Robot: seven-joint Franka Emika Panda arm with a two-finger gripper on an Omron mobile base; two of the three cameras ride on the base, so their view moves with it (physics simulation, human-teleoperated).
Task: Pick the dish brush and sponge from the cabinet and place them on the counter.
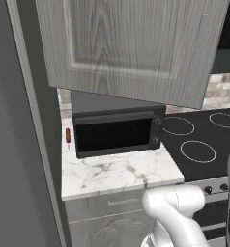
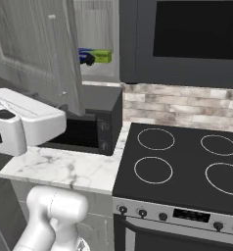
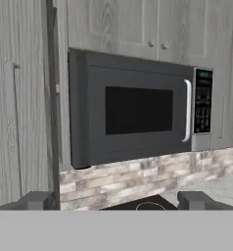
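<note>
Gripper (image 3: 116, 200) open, empty, facing microwave (image 3: 138, 112); cabinet (image 2: 96, 39) interior lies left of it, behind open door (image 2: 40, 54).

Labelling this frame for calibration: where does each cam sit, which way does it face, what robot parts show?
Left base view: behind-left, looking down at the counter, toaster oven and cabinet door; arm at lower right.
Right base view: behind-right, facing the stovetop and open cabinet; arm at lower left.
Hand view: on the hand, facing the microwave; gripper jaws wide apart.
Both base views share counter, toaster oven, stovetop.
</note>
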